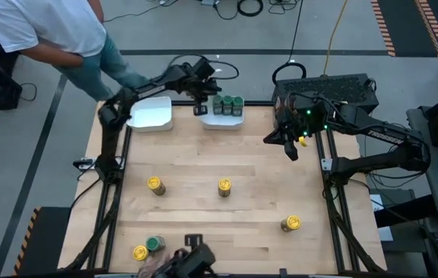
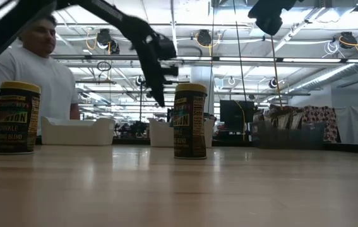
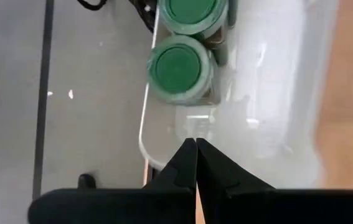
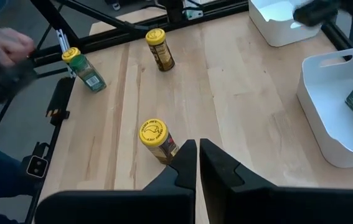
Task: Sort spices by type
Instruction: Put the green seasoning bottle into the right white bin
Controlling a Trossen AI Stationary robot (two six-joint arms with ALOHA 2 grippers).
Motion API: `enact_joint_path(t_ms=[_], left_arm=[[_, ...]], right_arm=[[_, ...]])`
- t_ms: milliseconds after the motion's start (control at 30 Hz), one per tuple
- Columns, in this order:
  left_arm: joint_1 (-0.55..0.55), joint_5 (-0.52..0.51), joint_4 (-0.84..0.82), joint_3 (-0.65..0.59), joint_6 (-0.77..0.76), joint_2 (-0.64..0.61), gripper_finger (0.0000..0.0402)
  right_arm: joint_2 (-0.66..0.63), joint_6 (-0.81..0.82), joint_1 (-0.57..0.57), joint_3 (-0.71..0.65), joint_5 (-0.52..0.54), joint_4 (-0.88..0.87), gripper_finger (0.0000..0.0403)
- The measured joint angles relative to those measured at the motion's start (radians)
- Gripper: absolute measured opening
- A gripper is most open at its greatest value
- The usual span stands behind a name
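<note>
1. The left gripper [image 1: 200, 108] is hovering over the near-left end of the white rectangular plastic tray with the green jars [image 1: 223, 120], its two dark fingers [image 3: 187, 163] pressed together and holding nothing.
2. That tray is sitting at the far edge of the light wooden table [image 1: 226, 224], and three round jars with green lids [image 1: 227, 103] are standing in a row inside it; the left wrist view is showing two of these green lids [image 3: 176, 65] just ahead of the closed fingertips.
3. A second white rectangular tray [image 1: 151, 114] is lying to the left of the green-jar tray, with nothing visible in it.
4. The right gripper [image 1: 290, 147] is hanging above the table's right edge, to the right of and nearer than the green-jar tray, its fingers [image 4: 182, 165] closed and empty.
5. Two round jars with yellow lids are standing nearer than that tray in the table's middle: one [image 1: 224, 186] almost straight in front of it, another [image 1: 154, 184] further left.
6. A third yellow-lidded jar [image 1: 290, 223] is resting near the table's right side, well nearer than the tray.
7. At the near-left corner, far from the tray, a yellow-lidded jar [image 1: 140, 252] and a green-lidded jar [image 1: 155, 244] are standing side by side.
8. A person in a white shirt [image 1: 41, 27] is standing beyond the table's far-left corner.
</note>
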Motion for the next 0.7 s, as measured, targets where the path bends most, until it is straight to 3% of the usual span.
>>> enact_joint_path(t_ms=[200,433,700], left_arm=[[-0.058,0.103,-0.16,0.001,-0.144,-0.177,0.0005],[-0.226,0.122,-0.418,0.002,-0.223,-0.382,0.0005],[-0.445,0.121,-0.612,0.002,-0.595,-0.573,0.0004]], right_arm=[[0.0,0.022,0.0,0.0,0.0,0.036,0.0],[0.0,0.038,0.004,0.0,0.0,0.06,0.0],[0.0,0.039,0.086,0.0,0.0,0.158,0.0]])
